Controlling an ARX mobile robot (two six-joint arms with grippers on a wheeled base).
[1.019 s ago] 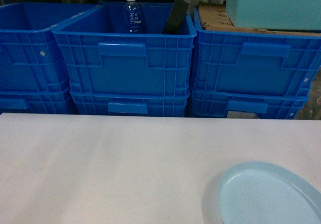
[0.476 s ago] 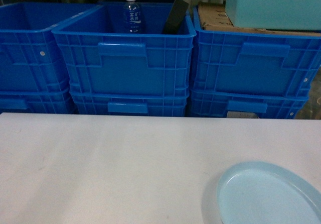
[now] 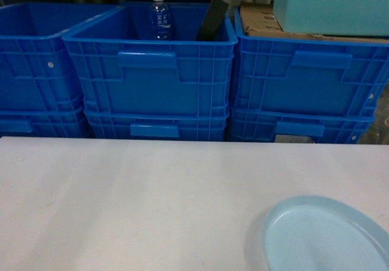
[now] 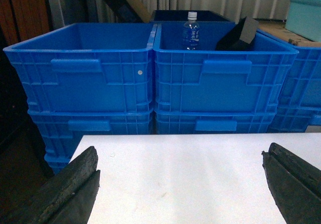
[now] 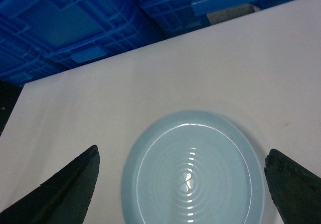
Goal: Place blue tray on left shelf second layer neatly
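The blue tray (image 3: 325, 236), a pale round glossy dish with a raised rim, lies flat on the white table (image 3: 134, 204) at the front right. In the right wrist view the blue tray (image 5: 193, 171) sits below my right gripper (image 5: 183, 156), whose dark fingers (image 5: 65, 189) stand wide open on either side of it, not touching it. My left gripper (image 4: 180, 156) is open over bare table, its fingers (image 4: 70, 189) empty. Neither gripper shows in the head view. The left shelf second layer is out of view.
Stacked royal-blue crates (image 3: 149, 70) line the table's far edge. The middle top crate holds a water bottle (image 3: 159, 16) and a black block (image 3: 213, 19). A pale teal box (image 3: 331, 6) rests on cardboard over the right crates. Left of the table is dark floor (image 4: 15, 153).
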